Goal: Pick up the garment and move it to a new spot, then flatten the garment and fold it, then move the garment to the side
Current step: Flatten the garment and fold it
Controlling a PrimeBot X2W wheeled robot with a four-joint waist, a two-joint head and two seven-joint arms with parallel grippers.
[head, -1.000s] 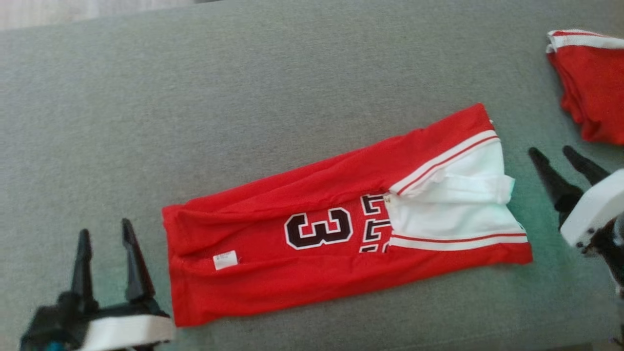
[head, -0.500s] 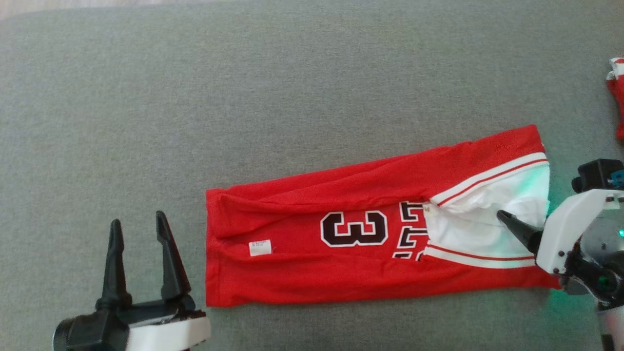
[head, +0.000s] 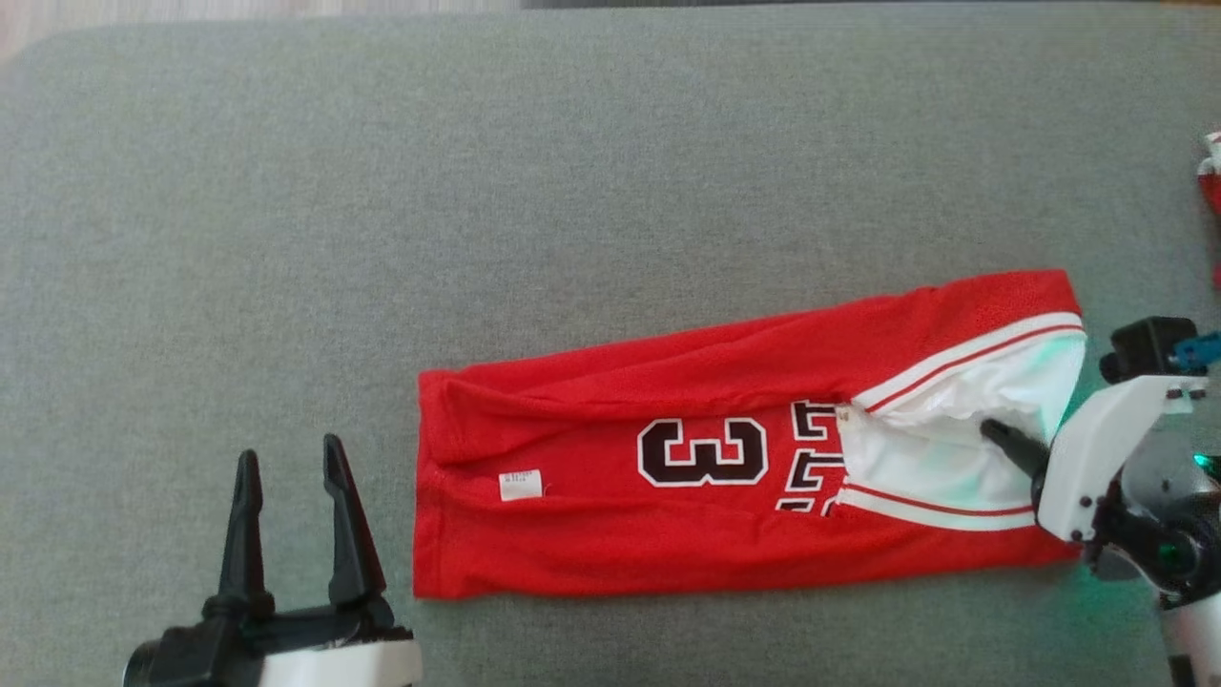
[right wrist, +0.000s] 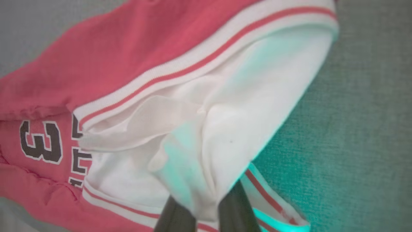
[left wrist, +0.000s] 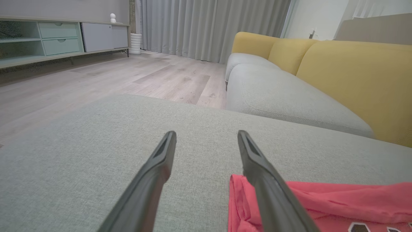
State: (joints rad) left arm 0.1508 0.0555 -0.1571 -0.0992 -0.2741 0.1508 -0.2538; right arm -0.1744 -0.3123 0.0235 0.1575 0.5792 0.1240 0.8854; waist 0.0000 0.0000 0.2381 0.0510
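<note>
One garment [head: 610, 544], a red jersey with a black number and white trimmed panel, is lying folded into a long strip across the lower right of the head view, on a grey cushion [head: 477, 191]. A second piece of red cloth [head: 1213, 191] is peeking in at the right edge, well apart from it.

Two grippers are showing. The right gripper [head: 1002, 437] is reaching in from the lower right and pinching the white end of the garment; in the right wrist view its fingers [right wrist: 173, 216] are closing on a fold of the white fabric [right wrist: 225, 106] at the bottom centre. The left gripper [head: 290, 448] is standing at the lower left with its jaws spread wide, holding nothing, near the garment's left edge but not touching it.

A wide stretch of cushion is lying open above and to the left of the garment. The cushion's far edge is running along the top of the head view. In the left wrist view, the left gripper [left wrist: 206, 133] is pointing toward that edge, with a wooden floor [left wrist: 128, 77] and one sofa [left wrist: 289, 100] lying past it.
</note>
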